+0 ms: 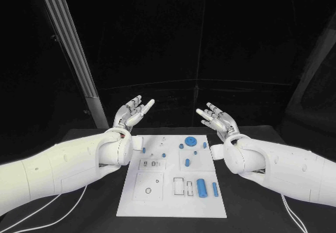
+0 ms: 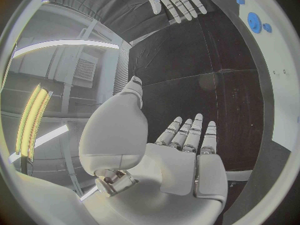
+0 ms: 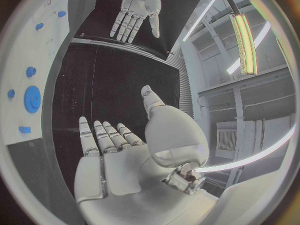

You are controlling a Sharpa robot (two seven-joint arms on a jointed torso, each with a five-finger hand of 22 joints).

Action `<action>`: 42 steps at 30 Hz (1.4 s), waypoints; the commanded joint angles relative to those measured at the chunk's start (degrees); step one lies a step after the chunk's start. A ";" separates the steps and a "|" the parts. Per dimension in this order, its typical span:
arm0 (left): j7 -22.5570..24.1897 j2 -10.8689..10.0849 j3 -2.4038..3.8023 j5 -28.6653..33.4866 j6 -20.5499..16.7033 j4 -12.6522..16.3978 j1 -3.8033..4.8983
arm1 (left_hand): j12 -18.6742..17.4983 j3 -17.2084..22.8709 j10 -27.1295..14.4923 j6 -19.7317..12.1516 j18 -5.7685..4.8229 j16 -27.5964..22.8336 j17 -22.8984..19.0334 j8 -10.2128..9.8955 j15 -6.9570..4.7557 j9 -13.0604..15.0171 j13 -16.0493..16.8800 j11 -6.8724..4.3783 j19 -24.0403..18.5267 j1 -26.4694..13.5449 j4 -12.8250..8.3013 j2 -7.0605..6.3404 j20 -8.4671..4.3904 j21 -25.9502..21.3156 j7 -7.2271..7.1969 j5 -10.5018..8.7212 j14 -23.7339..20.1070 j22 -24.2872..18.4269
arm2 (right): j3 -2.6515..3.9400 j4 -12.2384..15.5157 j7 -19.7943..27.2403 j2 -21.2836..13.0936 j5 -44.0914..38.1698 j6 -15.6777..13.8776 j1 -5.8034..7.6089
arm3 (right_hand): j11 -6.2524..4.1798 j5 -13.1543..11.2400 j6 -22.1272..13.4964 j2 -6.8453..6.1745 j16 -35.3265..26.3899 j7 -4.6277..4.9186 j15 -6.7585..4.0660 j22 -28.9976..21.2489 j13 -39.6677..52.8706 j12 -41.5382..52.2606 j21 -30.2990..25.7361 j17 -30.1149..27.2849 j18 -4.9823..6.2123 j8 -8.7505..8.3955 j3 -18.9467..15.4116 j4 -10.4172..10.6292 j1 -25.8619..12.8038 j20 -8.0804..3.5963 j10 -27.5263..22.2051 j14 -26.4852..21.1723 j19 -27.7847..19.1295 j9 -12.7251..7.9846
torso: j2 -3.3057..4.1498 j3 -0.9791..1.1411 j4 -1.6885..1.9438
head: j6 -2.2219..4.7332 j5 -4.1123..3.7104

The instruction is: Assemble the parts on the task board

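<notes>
The white task board [image 1: 172,204] lies in the middle of the black table. Small blue parts lie on it: a round disc [image 1: 190,141], a thick peg [image 1: 201,187] and a thin peg [image 1: 215,189]. My left hand [image 1: 132,112] is raised above the board's far left corner, fingers apart, holding nothing. My right hand [image 1: 218,118] is raised above the far right corner, also spread and empty. In the left wrist view my left hand [image 2: 187,155] is flat, and the disc [image 2: 254,22] lies on the board. In the right wrist view my right hand [image 3: 112,150] is flat, with the disc [image 3: 31,98] alongside.
A pale upright pole [image 1: 75,63] stands behind the table at the left. White cables [image 1: 49,204] run over the table beside the board. Bare black table [image 1: 252,213] lies on both sides of the board.
</notes>
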 commanded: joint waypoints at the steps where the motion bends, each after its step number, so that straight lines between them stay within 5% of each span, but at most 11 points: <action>1: 3.50 0.32 -0.17 2.50 5.38 -0.67 0.40 | 0.24 0.06 1.06 1.06 1.53 0.49 0.32 0.49 0.56 0.15 0.17 0.50 0.47 2.94 0.88 -0.03 1.09 0.53 2.46 0.29 1.90 0.21 | -0.14 -1.76 -2.95 0.67 -6.63 12.21 0.63 | 1.60 0.11 2.22 0.38 0.50 8.80 1.23 0.31 0.31 0.50 0.56 0.30 1.16 0.63 0.49 -2.37 4.83 0.63 1.87 2.23 1.75 0.31 | 0.00 0.00 -0.01 | 0.00 0.00; 4: 3.50 0.32 -0.17 2.50 5.38 -0.67 0.40 | 0.36 0.43 1.92 1.73 1.60 1.02 0.68 0.60 1.07 0.24 0.27 1.01 1.44 3.18 0.86 0.52 1.24 0.88 2.99 0.16 4.40 0.44 | -0.29 -3.11 -3.74 1.19 -8.20 15.38 1.03 | 2.29 0.04 6.44 0.58 1.53 9.40 1.83 1.19 0.86 1.37 2.02 0.91 2.36 1.37 1.37 -4.93 7.95 0.51 7.30 8.71 7.78 0.84 | 0.00 0.00 -0.01 | 0.00 0.00; 7: 3.50 0.32 -0.17 2.50 5.38 -0.67 0.40 | 0.82 1.23 4.86 3.84 1.51 2.50 1.47 0.95 1.81 0.47 0.57 2.00 4.50 3.62 0.74 1.63 1.55 2.00 3.98 -0.11 10.12 1.08 | -0.37 -3.93 -4.23 1.50 -9.15 17.30 1.28 | 2.35 0.13 15.21 0.58 5.12 9.53 1.22 3.25 1.98 3.80 6.11 2.45 4.68 3.41 2.38 -7.30 10.82 0.35 18.61 24.22 20.97 1.99 | 0.00 0.00 -0.01 | 0.00 0.00; 8: 3.50 0.32 -0.17 2.50 5.38 -0.67 0.40 | 1.36 2.00 8.34 6.64 1.33 3.86 2.11 1.44 2.07 0.75 0.88 2.96 7.47 4.15 0.70 2.80 1.62 3.11 4.82 -0.22 15.25 1.67 | -0.41 -4.27 -4.42 1.63 -9.54 18.08 1.38 | 1.29 0.51 23.94 0.67 7.89 9.02 -0.33 4.05 3.21 6.99 8.46 3.32 6.46 5.66 2.98 -8.56 12.18 0.17 31.73 35.03 25.67 3.09 | 0.00 0.00 -0.01 | 0.00 0.00; 9: 3.50 0.32 -0.17 2.50 5.38 -0.67 0.40 | 2.06 2.58 12.08 9.52 1.11 5.14 2.67 2.01 2.31 1.05 1.22 3.82 10.71 4.67 0.62 3.80 1.68 4.32 5.47 -0.33 19.88 2.30 | -0.42 -4.41 -4.51 1.69 -9.70 18.41 1.42 | 0.63 0.66 28.22 0.67 8.36 8.50 -1.08 4.24 3.34 7.89 9.29 3.24 7.20 6.66 3.27 -9.21 12.73 0.17 35.62 37.37 27.49 3.52 | 0.00 0.00 -0.01 | 0.00 0.00; 11: 3.50 0.32 -0.17 2.50 5.38 -0.67 0.40 | 3.11 3.17 17.63 13.68 0.95 6.49 3.14 2.86 2.67 1.47 1.68 4.43 16.60 5.46 0.50 4.77 1.75 6.55 6.09 -0.55 23.95 3.42 | -0.44 -4.53 -4.57 1.73 -9.84 18.68 1.46 | -0.46 0.80 34.71 0.72 9.14 7.63 -2.14 4.50 3.29 8.76 10.43 3.20 7.97 8.19 3.77 -10.12 13.38 -0.18 39.08 40.80 30.01 4.14 | 0.00 0.00 -0.01 | 0.00 0.00; 12: 4.08 -1.81 -0.66 2.79 6.66 -0.32 0.22 | 5.34 3.71 27.34 19.30 0.91 8.06 3.62 4.13 2.71 2.06 2.60 5.03 26.70 6.49 0.12 5.89 1.40 10.56 6.24 -0.70 28.08 5.35 | -0.42 -6.28 -1.50 0.06 -20.21 10.81 1.48 | -1.13 0.91 38.62 0.71 8.93 7.06 -2.81 4.50 2.68 8.50 11.17 2.71 7.93 8.45 4.28 -10.92 13.34 -0.91 41.33 43.08 32.04 4.06 | 0.49 -0.18 -0.08 | -0.85 -0.81; 14: 4.18 -2.34 -0.71 2.77 6.72 0.00 0.22 | 7.26 3.85 35.99 27.62 1.41 9.32 3.89 5.84 1.89 2.77 3.00 4.19 33.00 7.71 -0.37 6.77 1.42 13.19 6.37 -0.81 32.59 6.26 | -0.41 -6.48 -1.43 -0.14 -23.12 10.21 1.49 | -2.16 1.21 42.75 0.83 8.54 6.22 -3.76 4.33 2.19 7.90 11.83 2.27 8.01 8.35 5.41 -11.98 13.14 -1.95 44.50 46.23 34.26 3.70 | 0.80 -0.13 -0.18 | -0.78 -0.76; 18: 4.28 -3.37 -0.76 1.80 6.78 0.88 0.22 | 8.33 3.54 42.37 35.61 1.75 10.74 4.56 7.31 -0.21 2.98 2.61 2.68 40.13 9.48 -1.75 7.70 -0.12 15.75 5.26 -0.87 39.52 6.80 | -0.38 -6.78 -1.79 -0.42 -27.81 9.75 1.67 | -2.93 1.53 45.60 0.33 7.48 5.62 -4.82 4.02 2.16 6.25 12.51 2.20 7.93 7.21 7.43 -12.19 12.74 -3.03 47.65 49.53 36.68 2.96 | 1.27 -0.06 -0.26 | -0.82 -0.82; 33: 2.29 -8.96 -0.79 -2.90 11.32 9.13 0.23 | 6.41 3.86 48.54 39.65 1.73 11.20 8.27 5.59 -3.11 2.11 2.33 0.64 49.08 12.56 -5.42 9.26 -3.11 17.74 3.71 -0.79 49.71 6.46 | -0.33 -8.75 -14.66 0.19 -58.61 13.91 6.12 | -4.67 0.73 50.61 -3.13 6.89 4.33 -7.85 6.67 2.47 3.68 19.54 2.42 7.65 5.26 11.06 -12.06 12.82 -6.72 54.74 58.98 45.05 2.96 | 5.14 -0.07 0.71 | 0.37 -1.65; 42: 2.22 -11.17 -0.79 -3.35 12.17 15.25 0.25 | 5.76 4.00 48.54 39.68 1.63 10.43 8.53 5.09 -2.97 2.03 2.23 0.73 49.00 12.63 -5.84 9.23 -3.09 17.38 3.74 -0.82 49.35 6.17 | -0.29 -9.54 -22.81 2.24 -75.36 14.58 8.83 | -7.00 2.17 53.50 -5.16 15.57 2.57 -11.81 13.17 2.48 3.02 31.34 5.22 7.83 4.70 11.48 -11.77 12.64 -10.38 58.99 73.72 51.44 2.91 | 8.39 -0.24 2.21 | 1.99 -3.14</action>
